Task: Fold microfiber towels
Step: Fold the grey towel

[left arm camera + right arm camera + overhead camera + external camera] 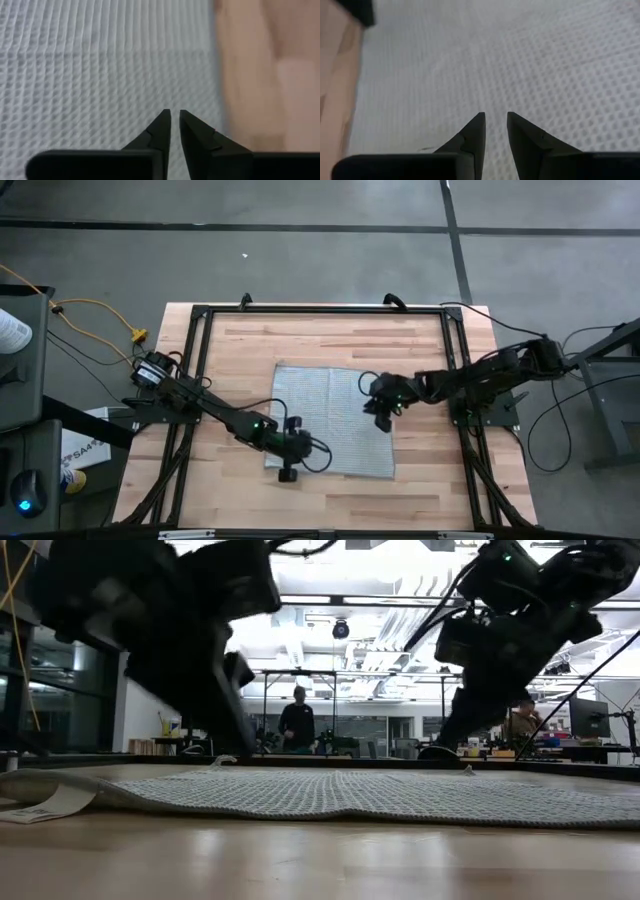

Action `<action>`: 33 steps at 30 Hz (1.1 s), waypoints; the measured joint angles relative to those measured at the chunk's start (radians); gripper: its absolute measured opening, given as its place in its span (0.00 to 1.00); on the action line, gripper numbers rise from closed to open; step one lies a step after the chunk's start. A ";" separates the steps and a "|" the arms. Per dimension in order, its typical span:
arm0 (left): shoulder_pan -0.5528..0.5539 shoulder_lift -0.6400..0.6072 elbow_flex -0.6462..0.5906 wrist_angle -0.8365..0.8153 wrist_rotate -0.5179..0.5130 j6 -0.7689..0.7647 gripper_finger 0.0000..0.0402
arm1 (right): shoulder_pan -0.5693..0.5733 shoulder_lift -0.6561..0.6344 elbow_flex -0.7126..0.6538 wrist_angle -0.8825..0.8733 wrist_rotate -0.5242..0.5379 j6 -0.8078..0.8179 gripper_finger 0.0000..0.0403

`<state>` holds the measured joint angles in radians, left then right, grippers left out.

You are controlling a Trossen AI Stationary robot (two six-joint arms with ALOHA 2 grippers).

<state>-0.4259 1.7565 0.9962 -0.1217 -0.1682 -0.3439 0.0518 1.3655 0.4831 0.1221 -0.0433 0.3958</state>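
The light grey-blue microfiber towel (330, 420) lies spread flat on the wooden table (440, 350). In the low view its white tag (45, 805) rests on the wood at the near-left corner. My left gripper (288, 470) is low over the towel's near-left corner, fingers a narrow gap apart (175, 114), nothing between them. My right gripper (382, 418) is low over the towel beside its right edge, fingers slightly apart (496, 116), also with nothing between them. My left gripper slants down at the towel's weave (150, 90) close to an edge; whether its tips touch the cloth I cannot tell. My right gripper slants down at the towel's surface (520, 75) near an edge; whether its tips touch I cannot tell.
A black frame rail (200, 350) runs round the table. Bare wood shows on all sides of the towel, widest at the left and right sides. A yellow cable (100, 305) lies off the table at the left. People (298, 725) stand in the room behind.
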 joint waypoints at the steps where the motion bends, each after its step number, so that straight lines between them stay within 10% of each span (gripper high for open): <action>1: 0.000 0.000 0.000 -0.021 0.000 0.027 0.13 | 0.014 0.000 0.000 -0.005 0.000 0.000 0.18; 33: 0.144 -0.153 0.039 -0.541 -0.071 0.299 0.25 | 0.109 -0.005 0.000 -0.060 0.072 0.000 0.18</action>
<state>-0.2823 1.6035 1.0355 -0.6626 -0.2392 -0.0444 0.1608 1.3602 0.4831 0.0623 0.0283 0.3963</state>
